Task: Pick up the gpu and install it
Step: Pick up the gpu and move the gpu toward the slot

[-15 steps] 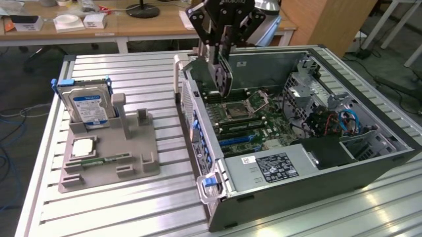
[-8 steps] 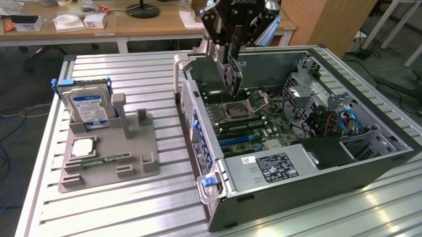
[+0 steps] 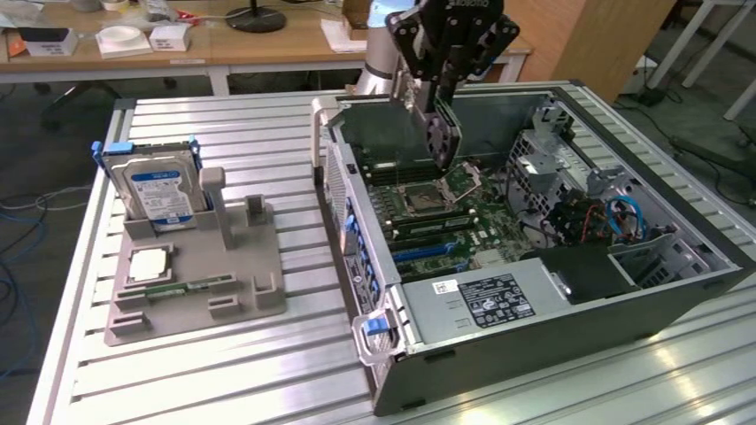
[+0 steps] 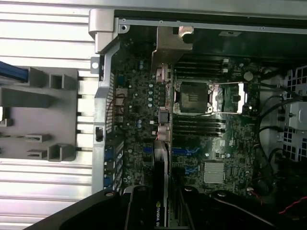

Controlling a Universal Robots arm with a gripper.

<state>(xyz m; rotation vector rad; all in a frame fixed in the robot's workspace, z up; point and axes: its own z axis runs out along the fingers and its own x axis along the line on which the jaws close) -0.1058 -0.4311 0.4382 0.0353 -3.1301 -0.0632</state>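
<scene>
Glare, seemingly from overhead, whitens the table [image 3: 667, 367]; the case [image 3: 567, 335] interior sits dim.

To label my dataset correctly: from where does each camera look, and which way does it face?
Exterior view: high beside the table, looking down into the open computer case; shows the gripper holding the gpu.
Wrist view: on the wrist, facing down at the motherboard; shows the gripper around the gpu.
Both share gpu, motherboard, CPU socket.

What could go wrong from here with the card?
1. The gripper holds the card upright over the motherboard; a slip could drop it onto or near the open processor socket.
2. A slight tilt on the way down could scrape board parts instead of seating the card.
</scene>
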